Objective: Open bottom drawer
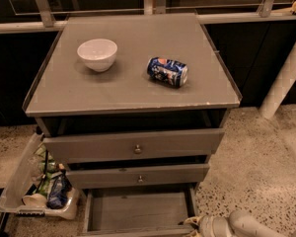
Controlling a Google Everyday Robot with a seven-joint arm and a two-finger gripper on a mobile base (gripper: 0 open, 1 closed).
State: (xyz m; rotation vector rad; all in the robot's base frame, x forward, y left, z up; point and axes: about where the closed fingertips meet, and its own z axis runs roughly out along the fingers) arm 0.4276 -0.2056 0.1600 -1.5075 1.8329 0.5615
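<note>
The grey cabinet has three drawers. The bottom drawer (138,210) is pulled out, and its shallow grey tray shows empty; its front runs along the lower edge of the view and its knob is out of view. The middle drawer (138,176) and top drawer (134,145) stand a little out, each with a small round knob. My gripper (196,224) is at the bottom right, by the right front corner of the bottom drawer, with my pale arm (241,225) behind it.
A white bowl (97,54) and a blue can (167,71) on its side rest on the cabinet top (128,85). A clear bin (19,191) of packets stands on the floor to the left. A white post (286,73) leans at the right.
</note>
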